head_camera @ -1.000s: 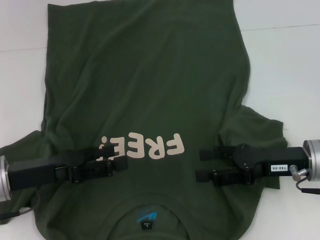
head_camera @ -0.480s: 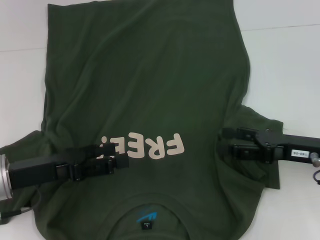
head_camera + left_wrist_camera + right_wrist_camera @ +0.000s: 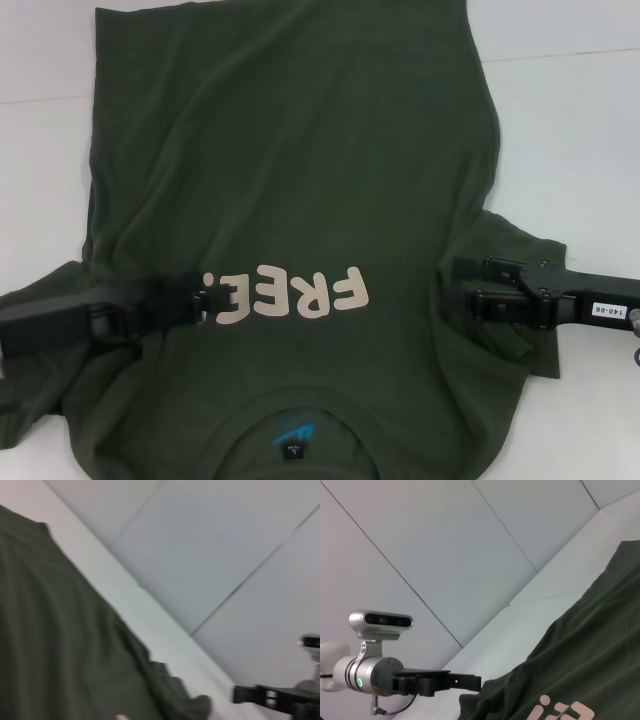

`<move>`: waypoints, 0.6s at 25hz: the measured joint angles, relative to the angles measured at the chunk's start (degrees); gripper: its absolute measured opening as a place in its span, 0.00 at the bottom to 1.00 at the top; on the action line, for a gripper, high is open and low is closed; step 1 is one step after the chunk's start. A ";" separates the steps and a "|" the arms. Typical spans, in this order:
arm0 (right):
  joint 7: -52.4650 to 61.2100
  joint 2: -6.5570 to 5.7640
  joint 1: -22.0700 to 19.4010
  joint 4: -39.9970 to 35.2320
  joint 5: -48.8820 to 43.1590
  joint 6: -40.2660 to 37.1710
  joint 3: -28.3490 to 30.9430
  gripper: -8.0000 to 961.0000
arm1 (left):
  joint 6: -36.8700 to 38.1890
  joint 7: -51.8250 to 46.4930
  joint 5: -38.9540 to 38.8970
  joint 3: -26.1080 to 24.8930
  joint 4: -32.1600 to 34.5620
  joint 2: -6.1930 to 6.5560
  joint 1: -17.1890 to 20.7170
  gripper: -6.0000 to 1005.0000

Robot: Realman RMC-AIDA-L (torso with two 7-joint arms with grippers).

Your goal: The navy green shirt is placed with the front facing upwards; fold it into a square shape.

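Note:
The navy green shirt (image 3: 300, 170) lies front up on the white table (image 3: 560, 130), collar toward me, and the pale "FREE" letters (image 3: 290, 293) read upside down. My left gripper (image 3: 205, 298) hovers low over the chest at the left end of the lettering, and the right wrist view also shows it (image 3: 470, 682). At the shirt's right sleeve (image 3: 520, 260), my right gripper (image 3: 458, 283) is open with nothing between its fingers. It points inward toward the armpit seam. The left wrist view catches the shirt (image 3: 50, 630) and the right gripper (image 3: 237, 694) beyond its edge.
Bare white table surrounds the shirt at the left (image 3: 40, 170) and right. The blue collar logo (image 3: 295, 433) sits at the near edge. The hem runs out of view at the far side. Pale wall panels (image 3: 470, 540) stand behind.
The left gripper has drawn back slightly leftward over the lettering. The right gripper has moved right and slightly farther away, from the chest side out to the sleeve.

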 joint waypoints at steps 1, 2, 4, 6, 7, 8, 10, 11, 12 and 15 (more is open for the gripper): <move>0.04 0.00 0.07 -0.01 0.00 -0.05 0.03 0.99 | 0.00 0.00 0.00 0.00 0.00 0.00 0.00 0.93; 0.08 0.01 0.18 -0.01 0.00 -0.16 0.08 0.99 | -0.90 -1.83 1.19 -0.73 1.98 0.93 0.36 0.93; 0.12 0.04 0.33 -0.02 0.00 -0.52 0.16 0.99 | -1.68 -3.15 2.63 -1.72 3.26 1.65 0.48 0.93; 0.19 0.11 0.43 -0.02 0.05 -0.90 0.17 0.99 | -2.20 -4.34 5.76 -3.85 4.30 2.35 0.36 0.93; 0.27 0.14 0.47 -0.02 0.11 -1.04 0.18 0.99 | -2.33 -4.57 7.33 -4.73 4.71 2.55 0.21 0.93; 0.46 0.16 0.50 -0.02 0.15 -1.21 0.19 0.99 | -2.57 -4.91 9.26 -5.85 5.20 2.81 0.04 0.93; 0.74 0.17 0.57 -0.02 0.22 -1.32 0.23 0.99 | -3.41 -5.68 12.42 -7.64 6.13 3.29 -0.05 0.93; 0.86 0.18 0.59 -0.02 0.25 -1.32 0.27 0.99 | -3.64 -5.92 13.24 -8.08 6.35 3.43 -0.07 0.93; 0.97 0.18 0.62 -0.02 0.29 -1.32 0.32 0.99 | -3.89 -6.17 14.18 -8.81 6.64 3.61 -0.07 0.93; 1.37 0.18 0.70 -0.02 0.34 -1.32 0.39 0.99 | -4.58 -7.00 17.30 -11.69 7.25 4.20 -0.08 0.93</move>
